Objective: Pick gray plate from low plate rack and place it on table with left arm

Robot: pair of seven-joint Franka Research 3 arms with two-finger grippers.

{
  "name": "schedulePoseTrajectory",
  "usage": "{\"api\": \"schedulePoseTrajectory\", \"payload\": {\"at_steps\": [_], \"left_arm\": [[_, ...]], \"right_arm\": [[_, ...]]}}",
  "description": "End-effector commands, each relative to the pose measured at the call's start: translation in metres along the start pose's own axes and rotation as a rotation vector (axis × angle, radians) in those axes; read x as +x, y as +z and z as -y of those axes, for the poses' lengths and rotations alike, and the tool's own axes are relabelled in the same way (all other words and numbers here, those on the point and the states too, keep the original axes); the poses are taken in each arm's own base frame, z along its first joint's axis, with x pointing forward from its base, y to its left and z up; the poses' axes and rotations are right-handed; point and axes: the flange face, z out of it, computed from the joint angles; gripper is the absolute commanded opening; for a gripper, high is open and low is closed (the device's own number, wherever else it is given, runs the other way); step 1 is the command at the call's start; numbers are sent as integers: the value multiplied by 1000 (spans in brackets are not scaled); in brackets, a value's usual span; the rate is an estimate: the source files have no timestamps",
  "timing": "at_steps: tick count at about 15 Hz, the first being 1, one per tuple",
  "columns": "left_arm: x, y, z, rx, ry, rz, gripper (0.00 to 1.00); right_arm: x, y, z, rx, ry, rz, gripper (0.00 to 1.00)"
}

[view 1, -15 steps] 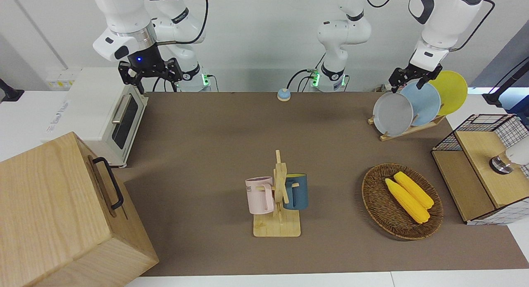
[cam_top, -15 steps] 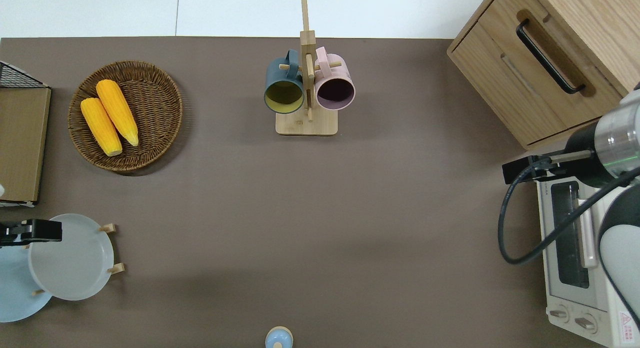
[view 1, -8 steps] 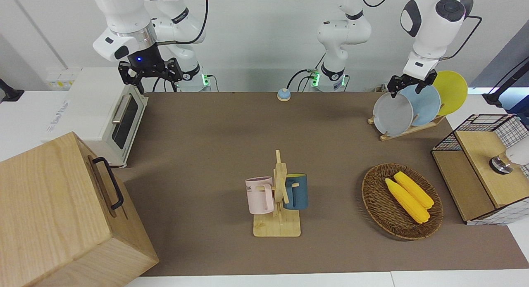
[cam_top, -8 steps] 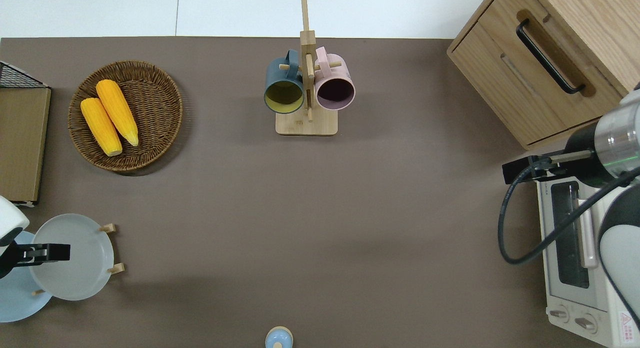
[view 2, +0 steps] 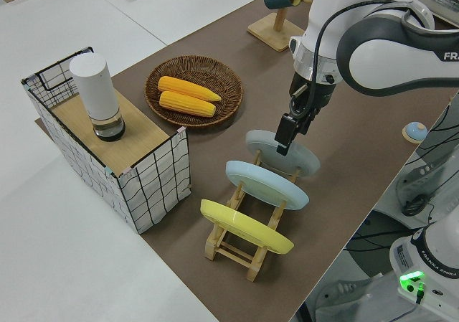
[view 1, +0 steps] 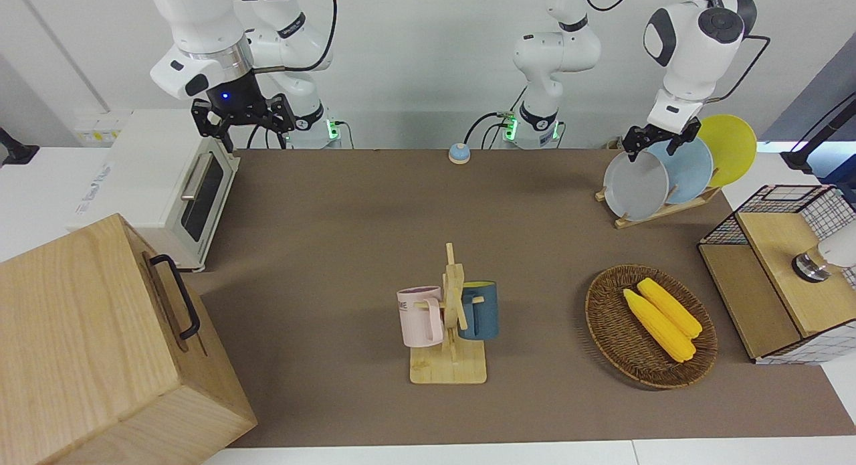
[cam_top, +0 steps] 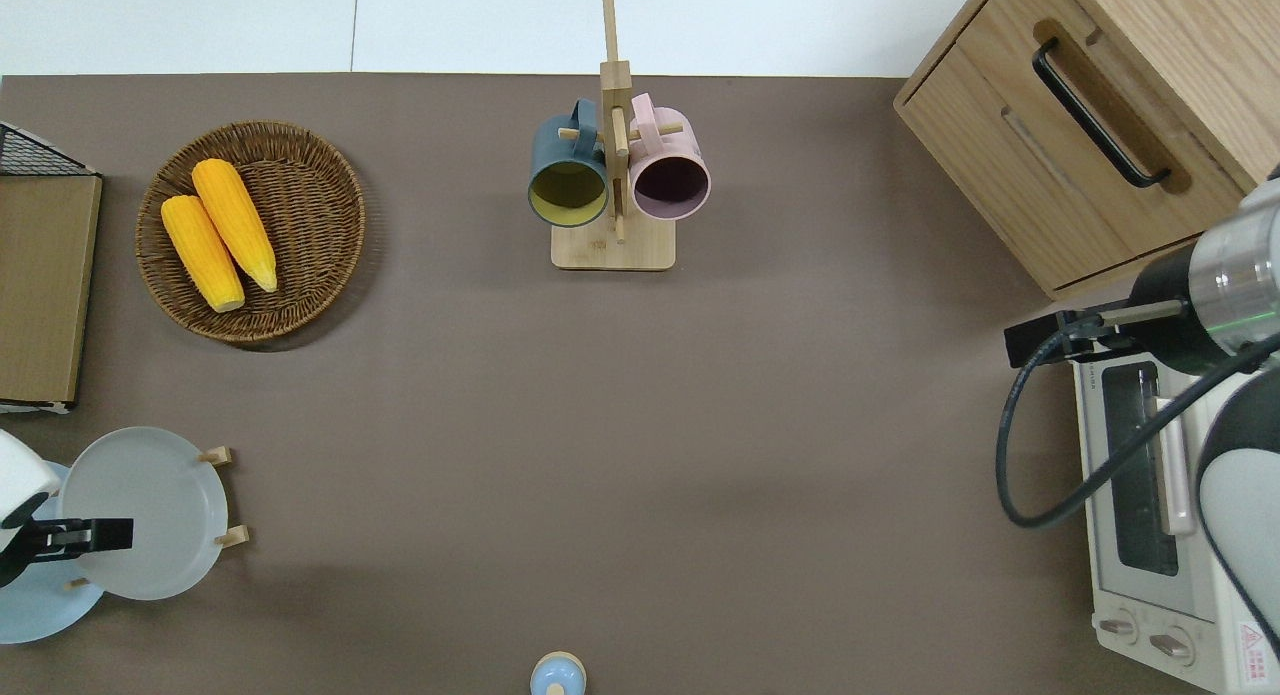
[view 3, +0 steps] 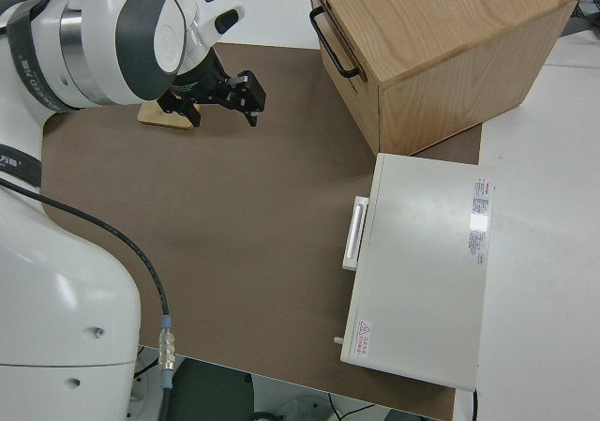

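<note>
The gray plate point(view 1: 635, 184) point(cam_top: 150, 505) point(view 2: 307, 161) leans in the slot of the low plate rack point(view 1: 669, 207) point(view 2: 244, 254) that is farthest from the robots, at the left arm's end of the table point(view 1: 348, 217). My left gripper point(view 1: 657, 142) point(cam_top: 75, 537) point(view 2: 284, 134) is open at the plate's top rim. One finger point(cam_top: 105, 534) reaches over the plate's face, and the other is hidden under the wrist. The plate rests in the rack. The right arm is parked, its gripper point(view 1: 244, 119) open.
A light blue plate point(view 1: 692, 167) and a yellow plate point(view 1: 732, 147) stand in the same rack, nearer to the robots. A wicker basket point(view 1: 612, 338) of corn, a wire crate point(view 1: 779, 204), a mug stand point(view 1: 451, 318), a toaster oven point(view 1: 174, 191) and a wooden box point(view 1: 100, 344) are also here.
My left gripper swung from over the light blue plate down to the gray plate's top rim as the wrist turned. The plate and the right arm have not moved.
</note>
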Motion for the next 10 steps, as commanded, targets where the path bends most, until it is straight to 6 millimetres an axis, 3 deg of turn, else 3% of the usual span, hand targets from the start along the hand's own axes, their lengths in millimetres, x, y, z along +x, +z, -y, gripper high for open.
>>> {"api": "schedulePoseTrajectory", "payload": {"at_steps": [1,3,4,5,6,10], "left_arm": [[-9,0,0,15,5,-26,616],[-7,-1,-5,15,-34,-29,392],[-7,-1,-8,16,-48,-31,179],[-6,-1,-9,14,-48,-32,49],[-6,-2,-9,13,-47,-34,0],[-6,-2,-8,11,-49,-36,0]], "right_arm": [[-3,-4,-1,-2,14,3,983],[-3,-4,-1,-2,14,2,983],[-2,-4,-2,-2,16,3,983],[-3,-4,-1,-2,14,3,983],[-2,-4,-2,-2,16,4,983],[-3,-4,-1,-2,14,3,983]]}}
